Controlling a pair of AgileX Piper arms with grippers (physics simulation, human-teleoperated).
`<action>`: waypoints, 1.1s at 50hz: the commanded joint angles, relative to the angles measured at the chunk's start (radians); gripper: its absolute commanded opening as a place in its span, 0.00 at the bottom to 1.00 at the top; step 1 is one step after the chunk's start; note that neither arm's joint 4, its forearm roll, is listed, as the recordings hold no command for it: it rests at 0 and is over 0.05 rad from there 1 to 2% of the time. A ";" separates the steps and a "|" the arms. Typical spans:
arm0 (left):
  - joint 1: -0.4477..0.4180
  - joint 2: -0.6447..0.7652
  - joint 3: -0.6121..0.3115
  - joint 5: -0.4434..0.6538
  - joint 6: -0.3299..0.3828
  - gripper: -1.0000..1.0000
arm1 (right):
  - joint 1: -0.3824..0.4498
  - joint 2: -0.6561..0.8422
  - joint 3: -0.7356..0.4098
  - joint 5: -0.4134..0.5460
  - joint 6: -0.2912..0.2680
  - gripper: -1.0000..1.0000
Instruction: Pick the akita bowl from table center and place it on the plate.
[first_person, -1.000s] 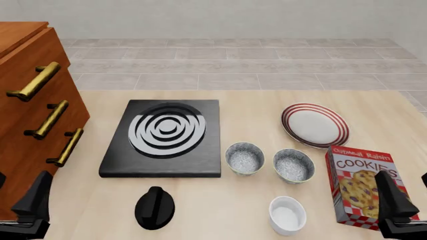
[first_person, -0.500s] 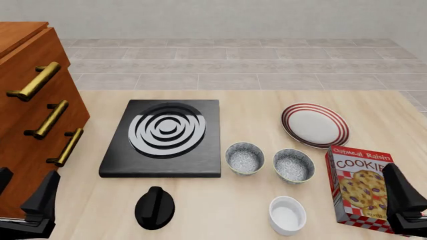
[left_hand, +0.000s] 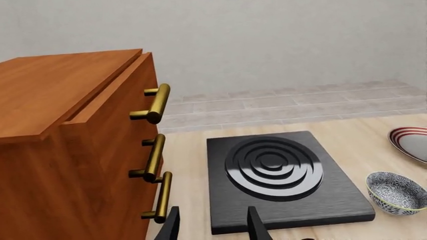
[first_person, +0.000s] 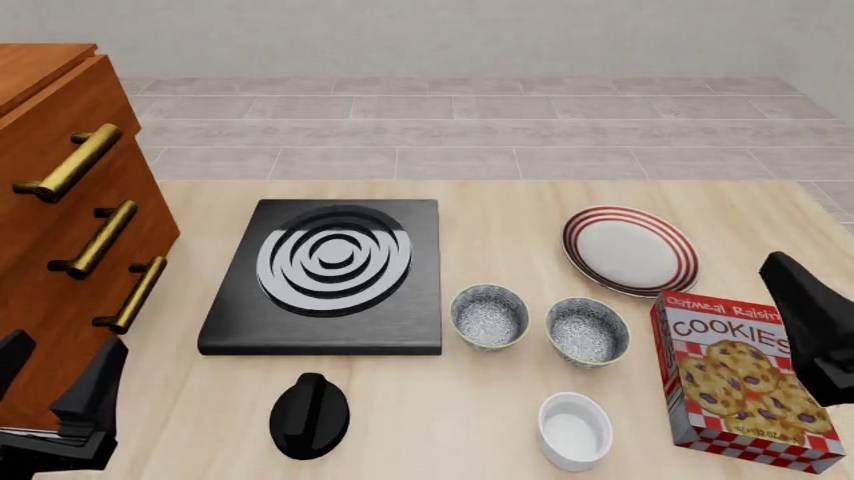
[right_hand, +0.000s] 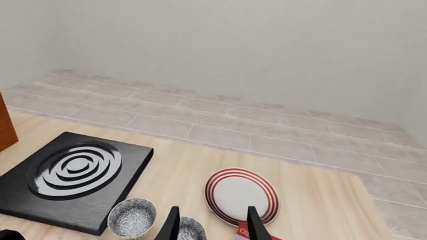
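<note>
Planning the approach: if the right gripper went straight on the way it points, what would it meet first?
Probably the nearer grey-white speckled bowl, partly showing between the right gripper's fingertips; the red-ringed white plate lies beyond. Depth is uncertain.

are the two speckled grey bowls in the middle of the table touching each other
Apart. The front view shows a strip of bare tabletop between the left speckled grey-white bowl and the right speckled grey-white bowl; their rims do not meet.
</note>
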 joint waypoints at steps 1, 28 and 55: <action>-0.002 0.025 0.000 -0.016 -0.008 1.00 | 0.108 0.202 -0.045 -0.045 -0.132 1.00; -0.007 0.078 0.000 -0.053 -0.016 1.00 | 0.337 0.729 -0.104 -0.208 -0.489 1.00; -0.004 0.127 0.000 -0.076 -0.023 1.00 | 0.457 1.100 -0.225 -0.187 -0.668 1.00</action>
